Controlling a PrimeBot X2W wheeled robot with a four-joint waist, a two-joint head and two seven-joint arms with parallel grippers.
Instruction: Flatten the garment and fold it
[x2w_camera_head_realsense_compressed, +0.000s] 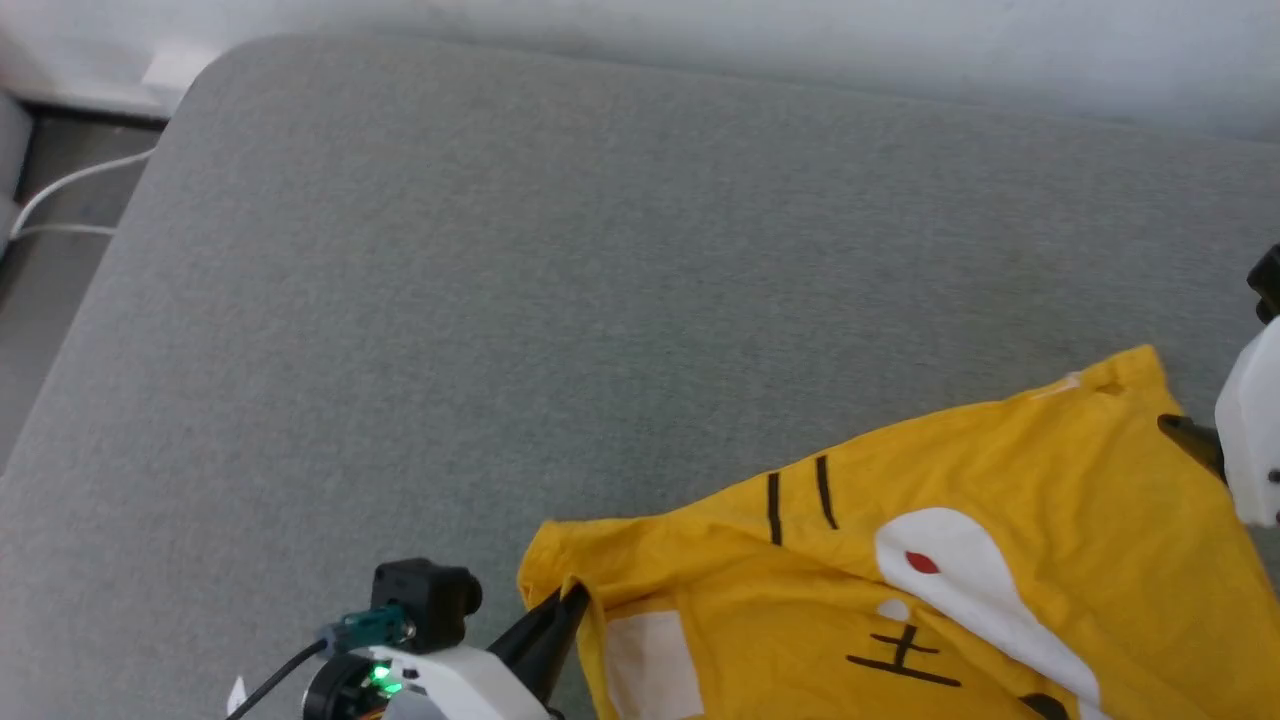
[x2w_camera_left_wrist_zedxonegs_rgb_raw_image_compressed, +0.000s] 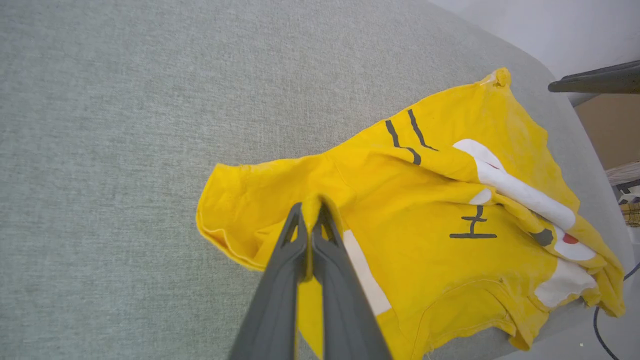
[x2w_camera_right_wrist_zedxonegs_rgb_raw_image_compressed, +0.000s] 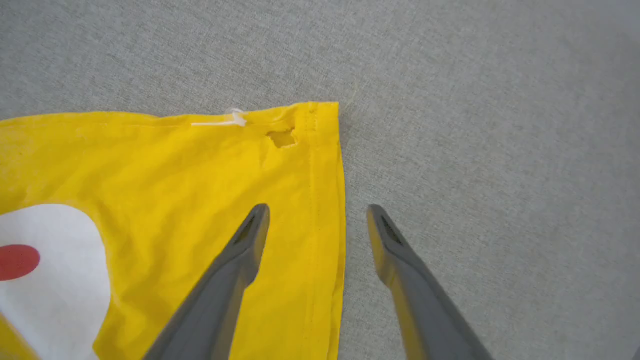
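Observation:
The garment (x2w_camera_head_realsense_compressed: 900, 560) is a bright yellow T-shirt with black stripe marks and a white print, lying rumpled on the grey cushion at the lower right of the head view. My left gripper (x2w_camera_left_wrist_zedxonegs_rgb_raw_image_compressed: 311, 212) is shut on a fold of the garment (x2w_camera_left_wrist_zedxonegs_rgb_raw_image_compressed: 425, 210) near its white label patch (x2w_camera_left_wrist_zedxonegs_rgb_raw_image_compressed: 365, 275); in the head view this gripper (x2w_camera_head_realsense_compressed: 565, 605) sits at the shirt's left edge. My right gripper (x2w_camera_right_wrist_zedxonegs_rgb_raw_image_compressed: 316, 215) stands open above the hem corner of the garment (x2w_camera_right_wrist_zedxonegs_rgb_raw_image_compressed: 175, 200), one finger over the cloth and one over the cushion. A small hole (x2w_camera_right_wrist_zedxonegs_rgb_raw_image_compressed: 282, 138) shows near the hem.
The grey cushion (x2w_camera_head_realsense_compressed: 500, 300) stretches wide to the left and back of the shirt. A pale wall runs along the far side. A white cable (x2w_camera_head_realsense_compressed: 70, 190) lies on the floor beyond the cushion's left edge. A dark edge (x2w_camera_left_wrist_zedxonegs_rgb_raw_image_compressed: 595, 82) shows at the right of the left wrist view.

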